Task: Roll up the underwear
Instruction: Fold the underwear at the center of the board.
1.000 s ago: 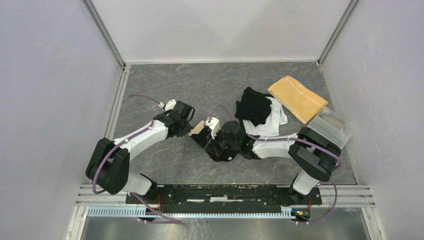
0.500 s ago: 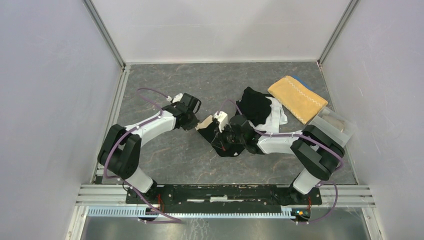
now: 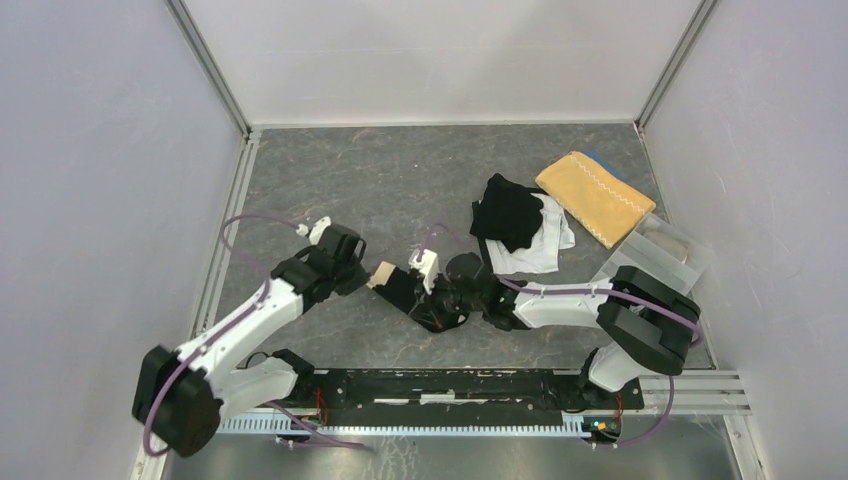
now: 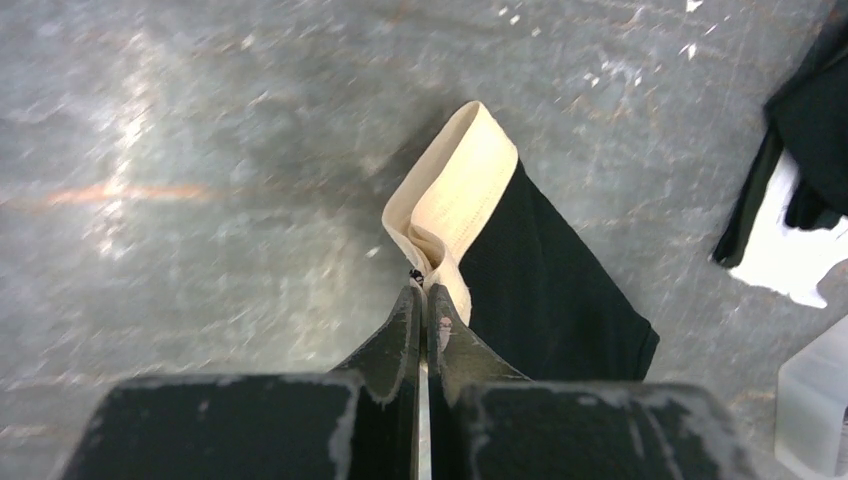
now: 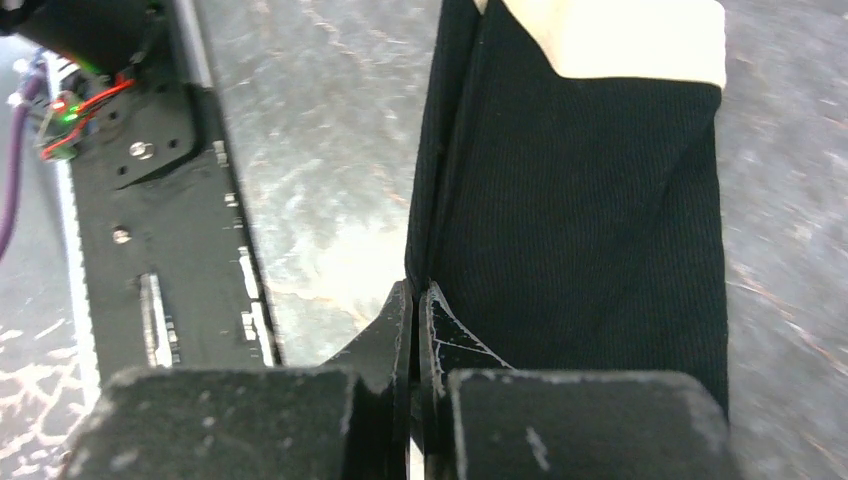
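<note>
Both end effectors (image 4: 424,318) (image 5: 415,300) pinching underwear (image 4: 545,285) edges, seemingly taut

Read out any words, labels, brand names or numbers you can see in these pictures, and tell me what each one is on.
No text can be read in any view.
Beige waistband of the black underwear: possibly faint marks, too blurred to read.
Yellow towel: white zigzag stitching only, no lettering.
Clear tray: no label visible.
</note>
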Controlling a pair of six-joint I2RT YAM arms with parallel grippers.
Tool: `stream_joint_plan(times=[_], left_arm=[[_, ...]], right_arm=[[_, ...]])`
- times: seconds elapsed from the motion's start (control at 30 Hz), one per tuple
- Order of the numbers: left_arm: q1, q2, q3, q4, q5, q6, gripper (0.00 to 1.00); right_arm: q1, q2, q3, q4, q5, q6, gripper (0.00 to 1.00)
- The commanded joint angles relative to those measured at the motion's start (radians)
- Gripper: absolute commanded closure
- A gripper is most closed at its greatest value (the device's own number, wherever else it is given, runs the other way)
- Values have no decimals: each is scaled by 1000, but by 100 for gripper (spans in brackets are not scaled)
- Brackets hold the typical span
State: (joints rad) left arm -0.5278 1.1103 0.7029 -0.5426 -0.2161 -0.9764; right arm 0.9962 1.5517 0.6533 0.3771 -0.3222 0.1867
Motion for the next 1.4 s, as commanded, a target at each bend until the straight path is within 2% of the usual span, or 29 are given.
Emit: stream_joint_plan(times=[0.0,0.13,0.27,0.47,0.63,0.87,1.17,1.37], left_arm=[[12,-181,-53,-149,-130,-51,98],[11,-286,-40,-289,-160,-68,98],[12,-316,-23,-325,-166,-60,98],[12,-133,51,-280,-156,70,98],[12,49,122,-267,-174,91,98],[12,219,185,-214,-136,118,98],[12,378,350,-215,-126,167,98],[12,447,421,-214,-121,194,98]], right_arm=[[114,6,28,-51,32,38,100],[197,36,68,-30,20,72,100],[207,45,74,-7,13,98,100],[180,74,79,-3,-9,110,100],[130,84,46,52,-58,142,100],[57,97,12,94,-110,156,100],[-29,106,-22,131,-132,158,100],[-67,89,-69,147,-89,160,100]])
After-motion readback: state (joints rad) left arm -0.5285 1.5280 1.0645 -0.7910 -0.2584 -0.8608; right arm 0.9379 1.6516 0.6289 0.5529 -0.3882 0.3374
